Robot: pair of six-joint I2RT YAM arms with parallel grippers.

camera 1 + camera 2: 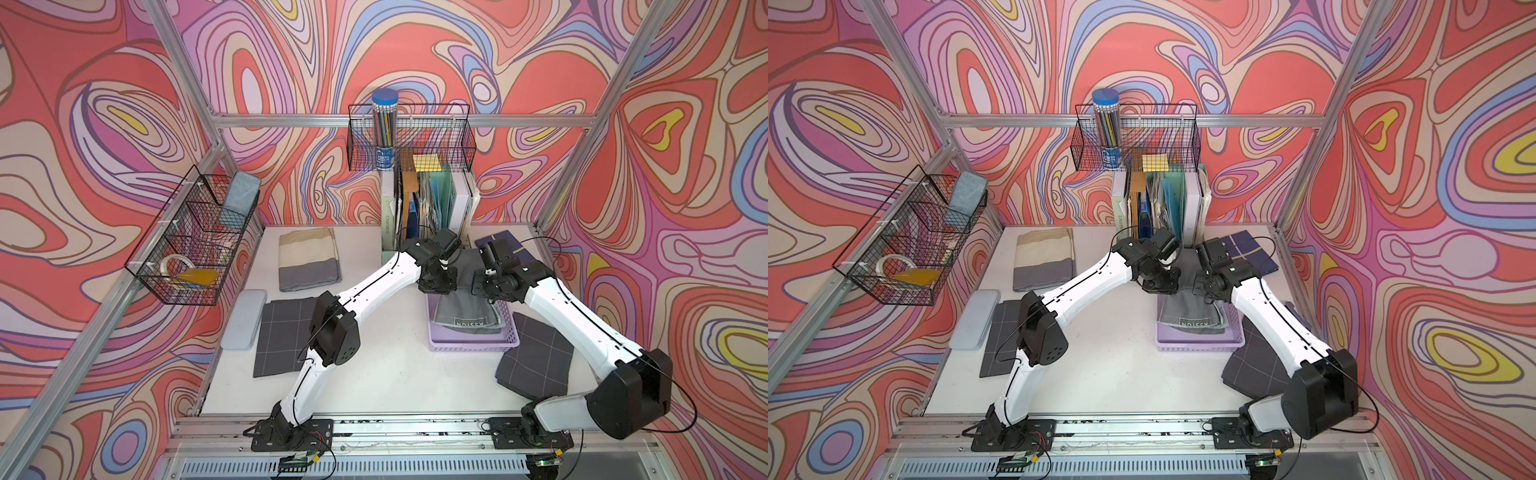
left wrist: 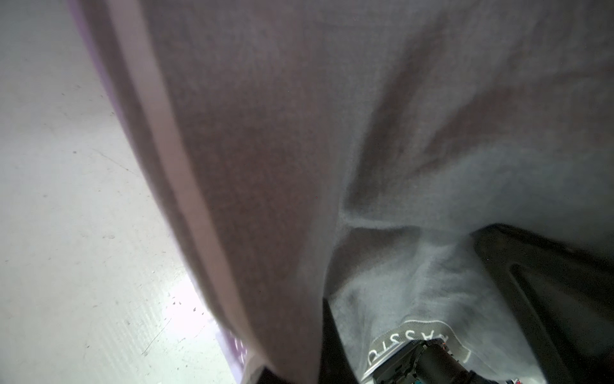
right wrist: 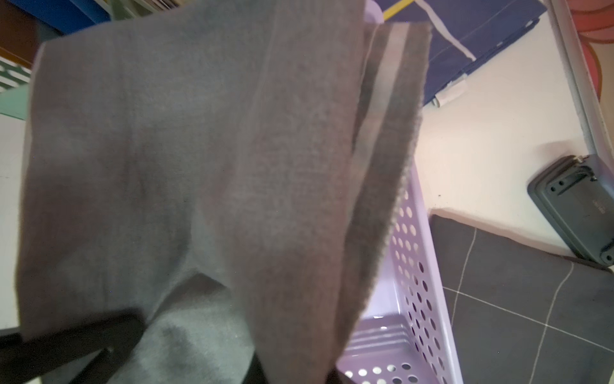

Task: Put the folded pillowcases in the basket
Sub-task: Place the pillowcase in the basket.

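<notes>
Pinched shut on the grey pillowcase [image 1: 465,318] with left hand [image 1: 439,290] and right hand [image 1: 483,287], dangling its lower end into the lilac basket [image 1: 473,344] on the worktop [image 1: 395,374].

I see bare surface [image 1: 386,374] open left of the basket [image 1: 473,344]; the file holder [image 1: 449,195] crowds behind it, a checked cloth [image 1: 536,361] hems its right.

Grey pillowcase [image 1: 465,311], lilac basket [image 1: 473,343], beige-and-grey striped cloth [image 1: 307,257], charcoal white-gridded cloth [image 1: 282,332]
</notes>
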